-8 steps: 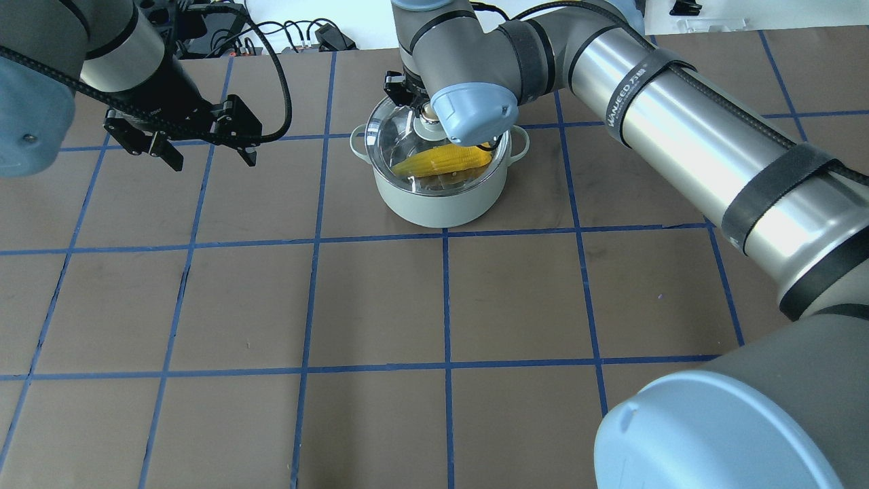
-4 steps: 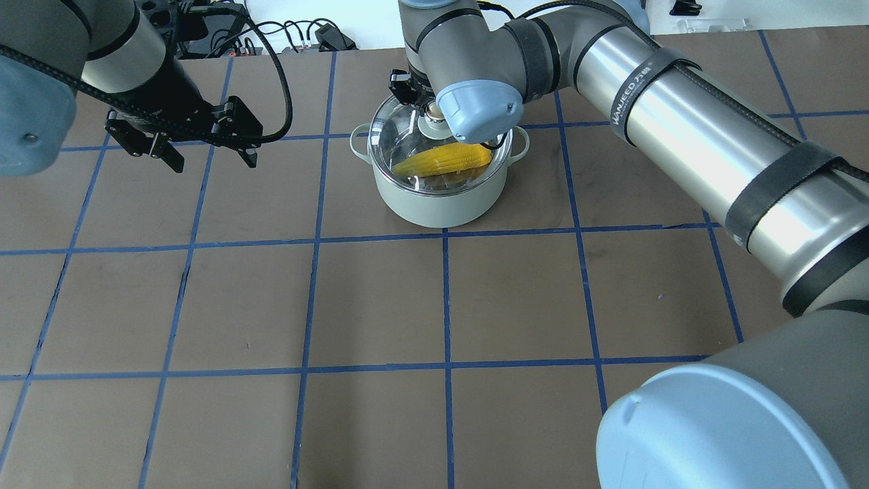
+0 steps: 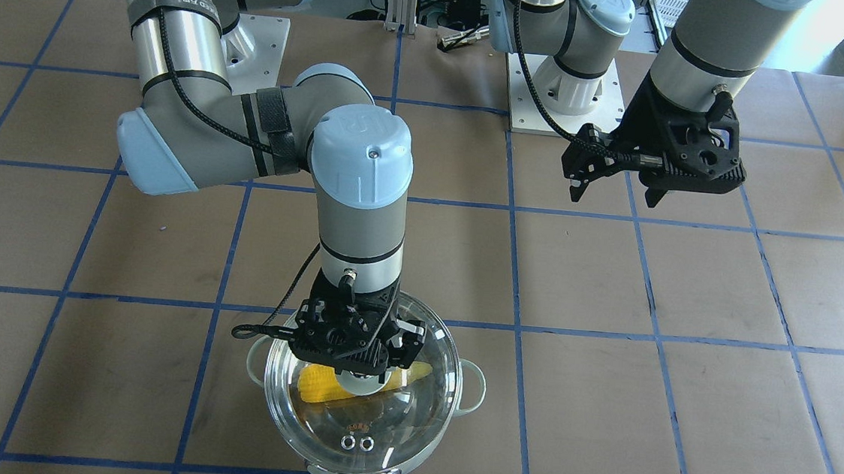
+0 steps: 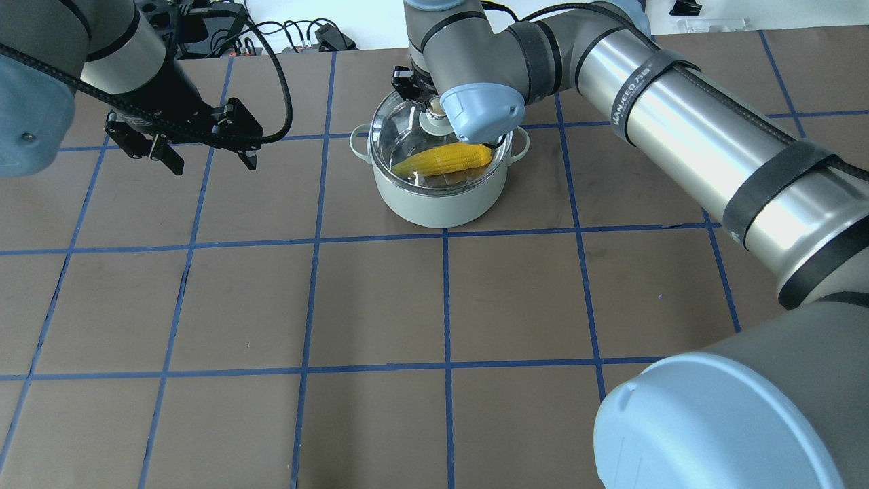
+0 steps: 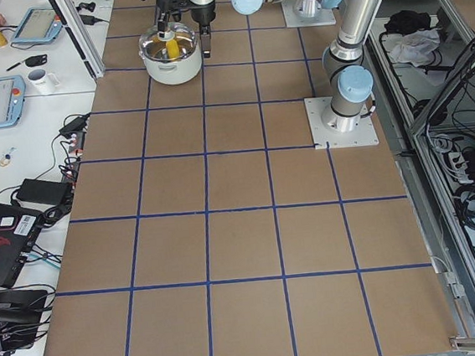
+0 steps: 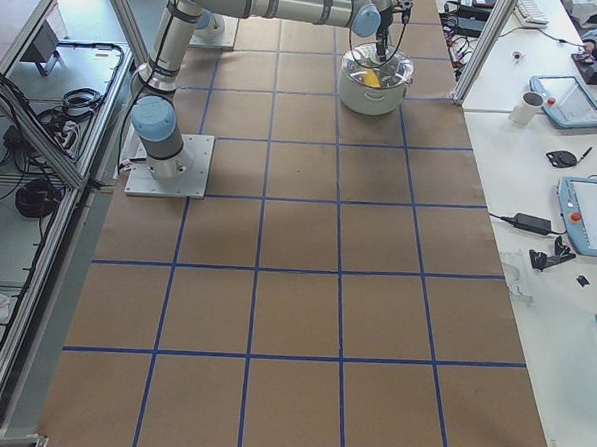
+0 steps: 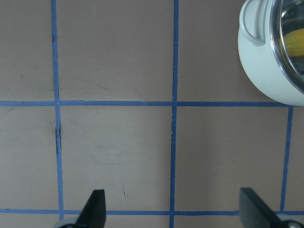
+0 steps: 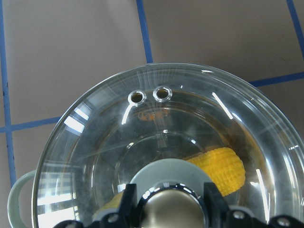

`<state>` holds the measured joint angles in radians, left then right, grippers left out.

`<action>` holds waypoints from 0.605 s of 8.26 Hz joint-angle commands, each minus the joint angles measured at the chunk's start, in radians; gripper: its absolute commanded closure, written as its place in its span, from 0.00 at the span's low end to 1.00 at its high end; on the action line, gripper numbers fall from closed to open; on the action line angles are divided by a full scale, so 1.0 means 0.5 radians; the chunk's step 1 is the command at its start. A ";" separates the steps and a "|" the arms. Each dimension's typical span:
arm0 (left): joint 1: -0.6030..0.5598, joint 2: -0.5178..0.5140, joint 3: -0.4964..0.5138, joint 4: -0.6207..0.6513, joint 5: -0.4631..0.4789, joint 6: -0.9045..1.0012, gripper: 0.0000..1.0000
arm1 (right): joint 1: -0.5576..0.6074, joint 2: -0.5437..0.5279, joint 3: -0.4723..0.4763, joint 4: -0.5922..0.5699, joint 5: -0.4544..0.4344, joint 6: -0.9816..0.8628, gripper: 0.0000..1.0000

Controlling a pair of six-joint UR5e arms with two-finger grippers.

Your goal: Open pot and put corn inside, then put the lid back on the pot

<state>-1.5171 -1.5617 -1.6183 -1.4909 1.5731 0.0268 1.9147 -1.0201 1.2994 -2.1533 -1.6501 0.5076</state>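
The mint-green pot (image 4: 441, 204) stands at the far middle of the table, with the yellow corn (image 4: 445, 159) lying inside it. My right gripper (image 3: 360, 374) is shut on the beige ball knob (image 8: 171, 209) of the clear glass lid (image 4: 400, 139) and holds it over the pot's mouth. I cannot tell whether the lid's rim rests on the pot. The corn shows through the glass in the right wrist view (image 8: 223, 166). My left gripper (image 4: 214, 161) is open and empty, hovering above the table to the pot's left. The pot's edge shows in the left wrist view (image 7: 266, 66).
Cables and plugs (image 4: 299, 34) lie past the table's far edge. The arm bases (image 3: 561, 90) stand on the robot's side of the table. Side benches hold tablets (image 6: 589, 214) and a mug (image 6: 531, 108).
My right arm has shifted the lid slightly to the right over the pot. The left arm and the corn have not moved.
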 commanded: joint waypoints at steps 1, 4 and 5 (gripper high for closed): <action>0.000 -0.003 0.000 -0.006 0.005 0.002 0.00 | -0.001 0.006 0.009 -0.035 0.002 0.006 0.71; 0.000 -0.006 0.000 -0.006 0.005 0.002 0.00 | 0.002 -0.003 0.015 -0.031 0.002 0.061 0.71; 0.000 -0.009 0.000 -0.009 0.008 0.002 0.00 | 0.002 -0.003 0.015 -0.028 0.002 0.074 0.71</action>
<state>-1.5171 -1.5640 -1.6183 -1.4946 1.5755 0.0276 1.9148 -1.0197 1.3060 -2.1690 -1.6498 0.5275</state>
